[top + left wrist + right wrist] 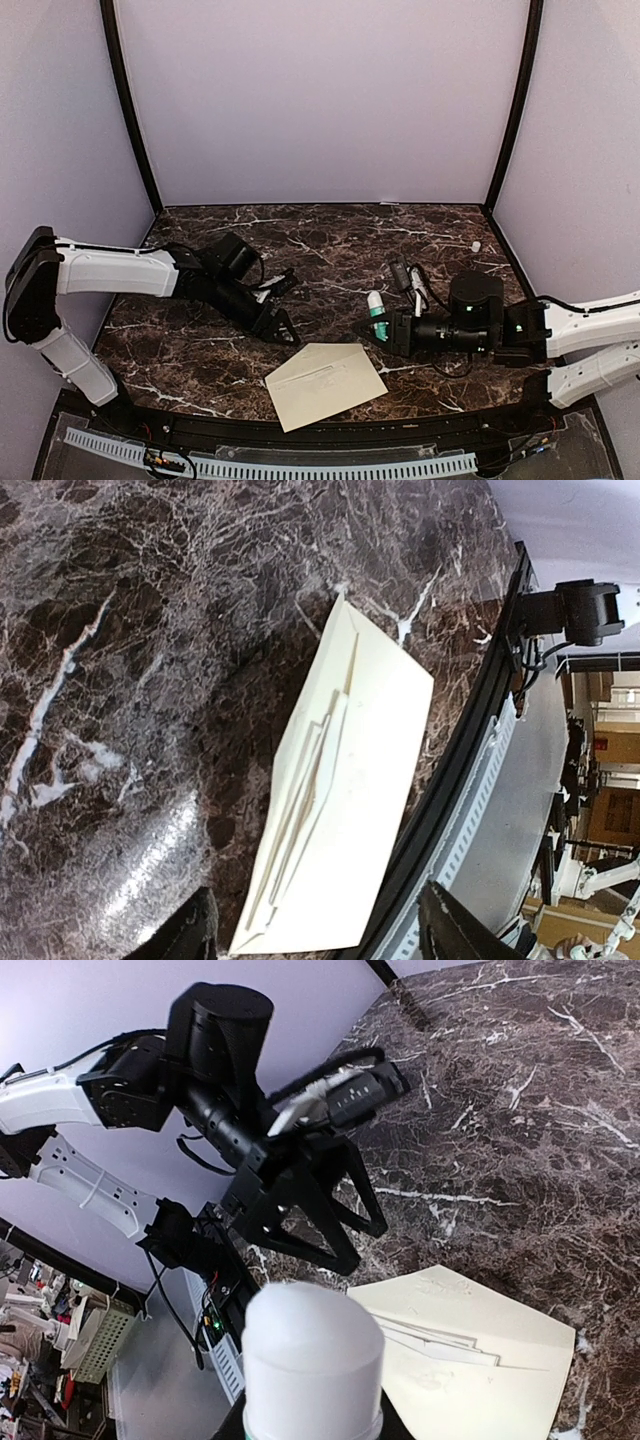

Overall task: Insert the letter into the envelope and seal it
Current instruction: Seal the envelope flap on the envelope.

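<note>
The cream-beige envelope (pixel 325 382) lies flat on the dark marble table near its front edge, with its flap open. It also shows in the left wrist view (pixel 350 780) and the right wrist view (pixel 480 1360). No separate white letter is in view. My left gripper (pixel 281 326) is open and empty, just above and left of the envelope's far corner; in the left wrist view (pixel 318 892) its jaws straddle the envelope's near end. My right gripper (pixel 384 327) is shut on a glue stick (pixel 376 308) with a white cap (pixel 312 1355), to the right of the envelope.
The table's front edge with a black rim and a white cable chain (pixel 270 465) runs just below the envelope. Cables and a small fitting (pixel 405 275) lie behind the right gripper. A small white object (pixel 476 246) sits at the back right. Purple walls enclose the table.
</note>
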You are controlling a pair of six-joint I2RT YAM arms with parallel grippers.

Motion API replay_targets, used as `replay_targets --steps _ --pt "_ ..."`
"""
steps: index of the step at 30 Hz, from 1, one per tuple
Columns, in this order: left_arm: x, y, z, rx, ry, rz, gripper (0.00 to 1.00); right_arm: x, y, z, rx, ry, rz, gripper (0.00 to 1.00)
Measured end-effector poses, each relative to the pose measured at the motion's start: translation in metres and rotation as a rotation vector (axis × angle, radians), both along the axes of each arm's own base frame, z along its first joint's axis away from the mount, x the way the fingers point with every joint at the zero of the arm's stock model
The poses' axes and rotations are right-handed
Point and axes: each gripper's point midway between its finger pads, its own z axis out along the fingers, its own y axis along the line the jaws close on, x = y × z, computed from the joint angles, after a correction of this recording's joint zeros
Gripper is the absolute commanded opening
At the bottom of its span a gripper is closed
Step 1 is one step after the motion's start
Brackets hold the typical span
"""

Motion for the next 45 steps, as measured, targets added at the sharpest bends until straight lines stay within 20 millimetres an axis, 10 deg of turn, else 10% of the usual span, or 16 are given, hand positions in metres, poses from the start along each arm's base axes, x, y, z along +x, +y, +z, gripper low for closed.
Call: replay_targets --steps 13,33,45 --pt "0.007 -0.011 -0.041 0.056 0.034 -0.083 0.6 0.005 -0.003 0.005 0.026 -0.014 -0.035 0.0" --pt "0.015 -0.034 -0.044 -0.019 0.058 -0.116 0.11 0.005 -0.004 0.008 0.033 -0.016 -0.036 0.0" --pt "0.004 -0.024 -0.047 -0.026 0.075 -0.103 0.13 0.004 -0.008 0.003 0.026 -0.011 -0.039 0.0"
